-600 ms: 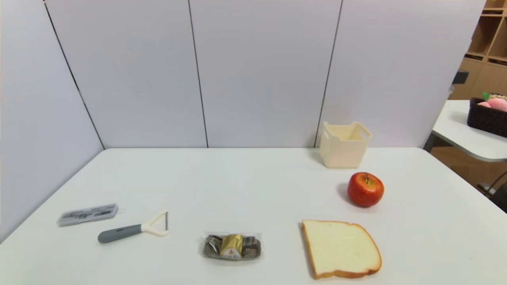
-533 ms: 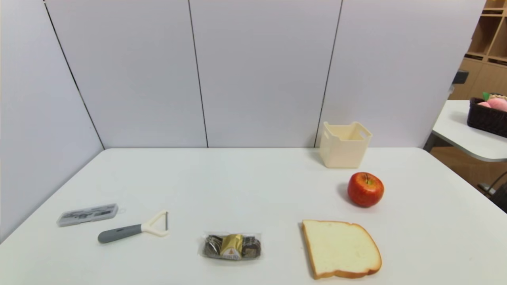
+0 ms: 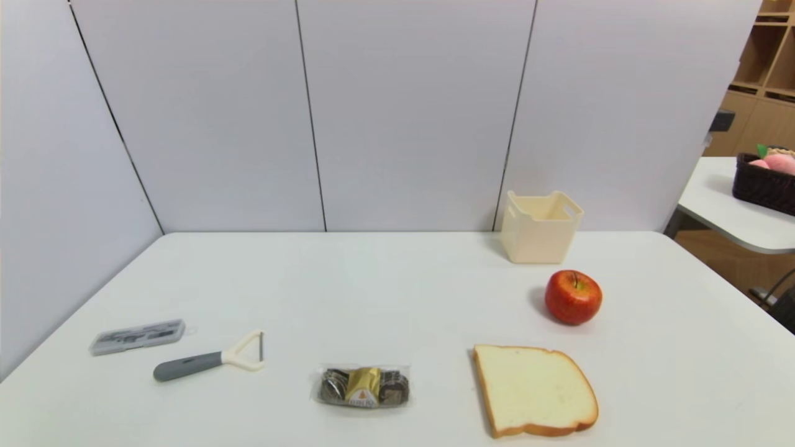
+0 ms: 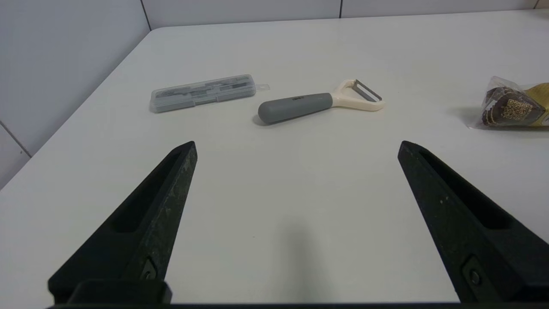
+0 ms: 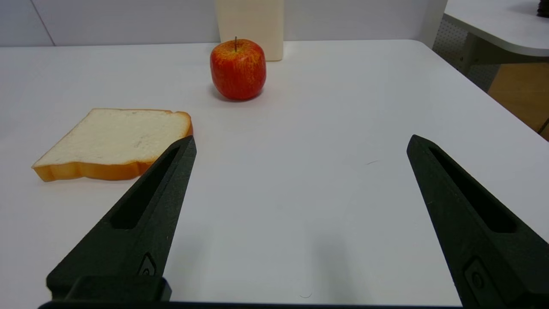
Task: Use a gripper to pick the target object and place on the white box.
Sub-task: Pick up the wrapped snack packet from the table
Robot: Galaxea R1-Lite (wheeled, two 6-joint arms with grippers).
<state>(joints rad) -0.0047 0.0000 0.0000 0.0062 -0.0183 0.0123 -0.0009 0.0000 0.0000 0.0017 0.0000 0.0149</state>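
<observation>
Both claws spread, left claw (image 4: 297, 143), right claw (image 5: 300, 141), chocolate pack (image 4: 512, 105) cut off

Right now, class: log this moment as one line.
left tool: open, parked | right tool: open, parked | chocolate pack: untouched on table | white box: empty

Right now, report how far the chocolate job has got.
Nothing is done: the chocolate pack lies on the table, apart from the cream-white box at the back. Nothing is in hand: left pincer and right pincer are open and empty. Left: grasp, carry, place.
</observation>
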